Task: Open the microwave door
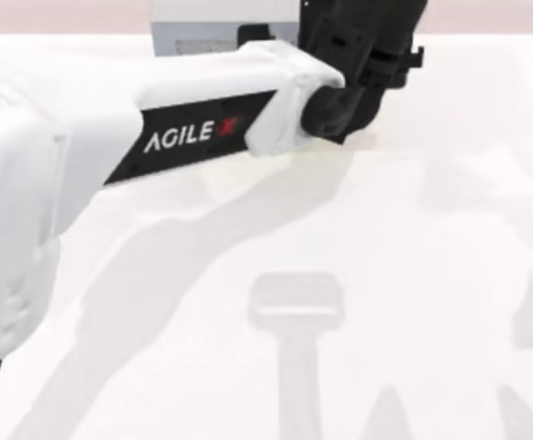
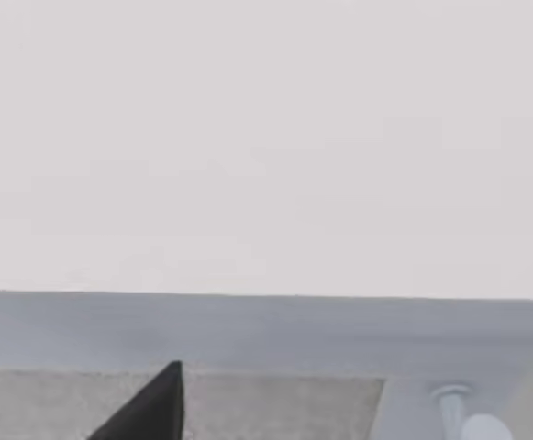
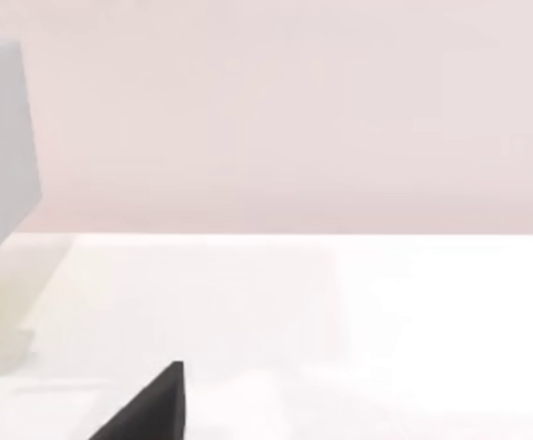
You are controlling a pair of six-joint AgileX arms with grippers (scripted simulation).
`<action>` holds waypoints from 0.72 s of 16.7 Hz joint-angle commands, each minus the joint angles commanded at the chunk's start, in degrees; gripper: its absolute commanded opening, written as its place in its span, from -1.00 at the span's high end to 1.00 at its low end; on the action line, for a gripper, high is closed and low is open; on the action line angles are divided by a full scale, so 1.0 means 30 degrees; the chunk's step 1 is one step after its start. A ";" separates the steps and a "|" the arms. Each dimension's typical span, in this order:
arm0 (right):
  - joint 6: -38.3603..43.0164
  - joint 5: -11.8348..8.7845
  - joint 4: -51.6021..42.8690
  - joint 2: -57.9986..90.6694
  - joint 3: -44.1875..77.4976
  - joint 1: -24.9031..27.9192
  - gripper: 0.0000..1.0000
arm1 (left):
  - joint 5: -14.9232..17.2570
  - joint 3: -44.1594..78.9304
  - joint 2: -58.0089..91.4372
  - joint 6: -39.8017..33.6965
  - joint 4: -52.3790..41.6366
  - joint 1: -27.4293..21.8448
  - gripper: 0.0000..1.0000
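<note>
The table is a wide, pale cream top, and soft grey shadows of the arms lie across it. Behind its far edge stands a plain pinkish wall. The microwave sits at the very back of the table, a bit left of the middle in the top view — only a small light-grey piece of it shows there, because the left arm stretches over it from the left side. That arm's black wrist reaches up past the microwave, at the top edge of the picture, so the left gripper itself is out of sight from above. In the left wrist view one dark fingertip pokes in, very close to the microwave's grey front. Just under that grey band is the speckled window of the microwave door, and beside it a pale round knob on its stem. I cannot tell if the left claw is open or closed. The right arm is not seen from above; its wrist view shows one dark fingertip over bare table, with the microwave's grey side well off — and I cannot tell that claw's state either. The right half of the table lies open.
</note>
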 joint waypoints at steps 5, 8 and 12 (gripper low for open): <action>0.0000 0.0000 0.0000 0.0000 0.0000 0.0000 -1.00 | 0.0463 0.0946 0.0983 0.0360 0.0298 0.0529 -1.00; 0.0000 0.0000 0.0000 0.0000 0.0000 0.0000 -1.00 | 0.0463 0.0946 0.0983 0.0360 0.0298 0.0529 -0.70; 0.0000 0.0000 0.0000 0.0000 0.0000 0.0000 -1.00 | 0.0463 0.0946 0.0983 0.0360 0.0298 0.0529 -0.10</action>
